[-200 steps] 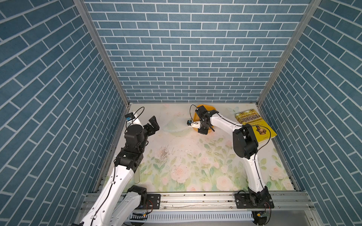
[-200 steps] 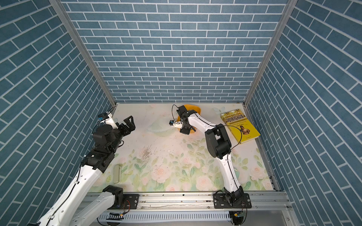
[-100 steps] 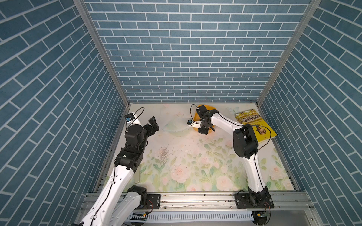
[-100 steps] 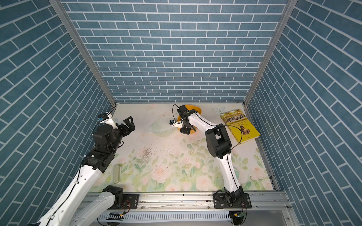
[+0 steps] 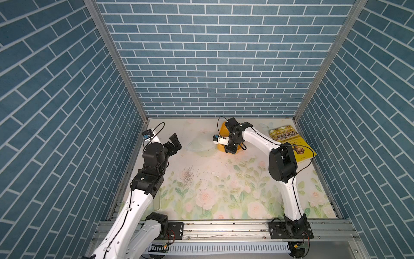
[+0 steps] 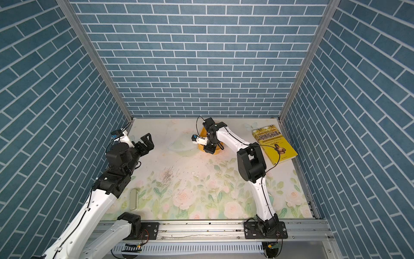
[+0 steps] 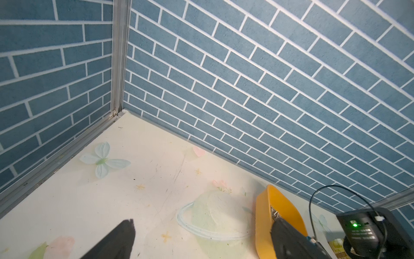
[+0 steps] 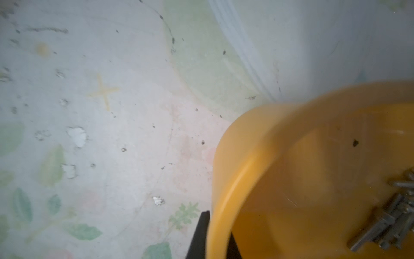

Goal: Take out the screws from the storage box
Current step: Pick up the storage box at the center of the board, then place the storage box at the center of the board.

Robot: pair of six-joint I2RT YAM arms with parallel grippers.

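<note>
Orange storage box (image 8: 291,157) at twelve o'clock shifted a little left, right gripper (image 8: 216,242) still clamping its wall. Screws (image 8: 392,219) remain inside; left gripper (image 5: 175,143) wide, empty.

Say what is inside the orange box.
Grey screws lie heaped in the box; the floor beside them is nearly bare. In both top views the right arm hides most of it.
</note>
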